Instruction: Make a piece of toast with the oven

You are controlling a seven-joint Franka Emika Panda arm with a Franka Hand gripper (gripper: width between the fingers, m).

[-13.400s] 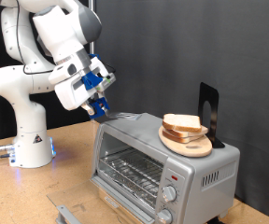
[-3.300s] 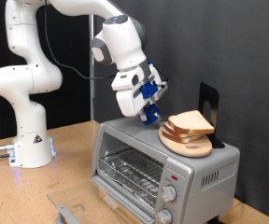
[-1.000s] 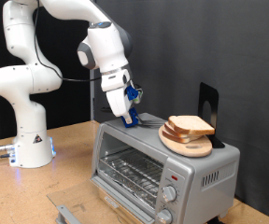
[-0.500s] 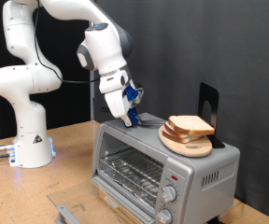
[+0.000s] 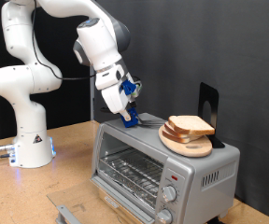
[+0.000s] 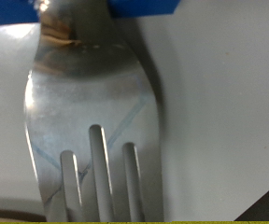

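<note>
Exterior view: the slices of toast [image 5: 189, 125] lie on a round wooden plate [image 5: 185, 144] on top of the oven [image 5: 162, 161], right of the frame's centre. The oven's door is open, showing the bare wire rack [image 5: 130, 171] inside. Left of the plate, the gripper [image 5: 128, 114] grasps a fork [image 6: 92, 112], tines towards the oven's top.

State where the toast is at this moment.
In the exterior view the toast lies on a round wooden plate on top of the oven, towards that view's right; the gripper is just to its left.
</note>
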